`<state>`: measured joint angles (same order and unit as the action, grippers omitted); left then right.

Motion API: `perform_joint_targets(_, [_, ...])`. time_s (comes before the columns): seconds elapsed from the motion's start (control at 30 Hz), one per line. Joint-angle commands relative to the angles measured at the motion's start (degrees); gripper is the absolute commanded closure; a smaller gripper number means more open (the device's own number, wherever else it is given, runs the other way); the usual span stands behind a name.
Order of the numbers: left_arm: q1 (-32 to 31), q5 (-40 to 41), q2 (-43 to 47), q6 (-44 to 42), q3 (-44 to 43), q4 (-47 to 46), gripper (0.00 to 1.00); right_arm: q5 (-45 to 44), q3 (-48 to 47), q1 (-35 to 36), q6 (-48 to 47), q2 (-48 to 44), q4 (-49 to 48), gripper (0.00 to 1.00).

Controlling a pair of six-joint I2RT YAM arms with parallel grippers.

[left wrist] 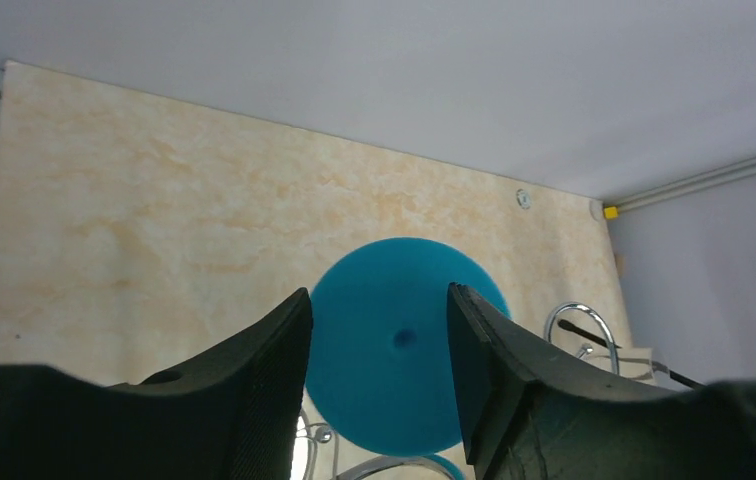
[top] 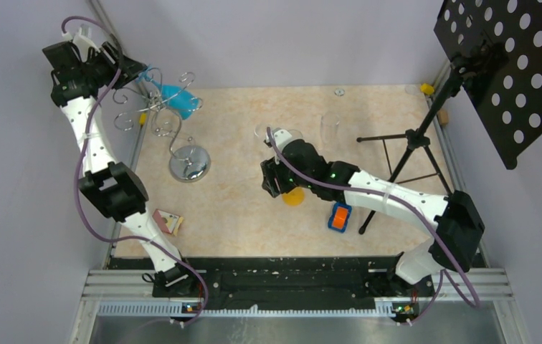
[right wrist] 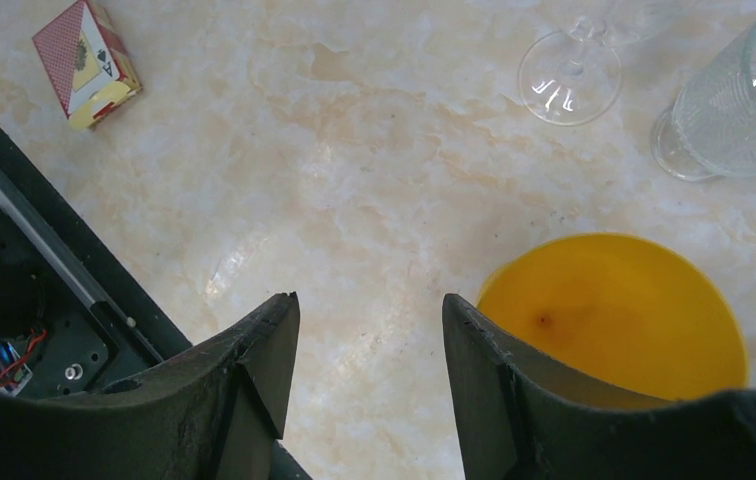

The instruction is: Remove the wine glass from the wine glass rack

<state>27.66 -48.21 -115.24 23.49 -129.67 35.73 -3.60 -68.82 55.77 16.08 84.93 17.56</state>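
Note:
A blue wine glass (top: 176, 99) hangs upside down on the silver wire wine glass rack (top: 188, 165) at the table's back left. In the left wrist view its round blue foot (left wrist: 394, 350) faces the camera just beyond my fingers, with chrome rack curls (left wrist: 579, 312) beside it. My left gripper (top: 135, 72) (left wrist: 379, 300) is open; the foot is wider than the gap and partly hidden behind both fingers. My right gripper (top: 275, 180) (right wrist: 369, 305) is open over bare table at mid-table, with a yellow round vessel (right wrist: 614, 310) (top: 293, 196) beside its right finger.
A clear wine glass (right wrist: 569, 75) and a clear ribbed tumbler (right wrist: 734, 100) stand behind the right gripper. A card box (top: 169, 221) lies near the left arm. An orange and blue block (top: 339, 216) lies front right. A black tripod stand (top: 411, 143) with a perforated panel (top: 512, 64) fills the right side.

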Motion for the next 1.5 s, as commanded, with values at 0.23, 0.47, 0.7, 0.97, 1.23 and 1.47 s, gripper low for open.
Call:
perform_joint_targets(0.23, [1.29,1.89,-1.73,-4.07,0.04,0.81,0.43,0.25,-5.31,0.66,-0.38,3.72,0.61,0.44])
perform_joint_targets(0.47, [1.96,-6.66,-2.3,3.58,4.35,-6.57,0.5,0.65,-7.15,1.18,-0.42,6.26,1.09,0.44])
perform_joint_targets(0.7, [2.46,-11.15,-2.47,8.03,4.76,-10.1,0.63,0.58,-7.73,1.36,-0.43,6.99,1.33,0.44])
perform_joint_targets(0.97, [2.48,-12.3,-0.27,10.34,5.65,-13.02,0.83,0.48,-7.78,1.7,-0.37,6.92,1.09,0.45])
perform_joint_targets(1.23, [2.47,-13.29,1.73,13.73,6.53,-17.04,1.0,0.12,-7.34,1.97,-0.18,6.33,1.2,0.45])
perform_joint_targets(1.47, [2.54,-13.91,3.14,14.53,6.75,-19.5,0.88,-0.02,-7.03,2.17,-0.05,5.91,1.11,0.46])
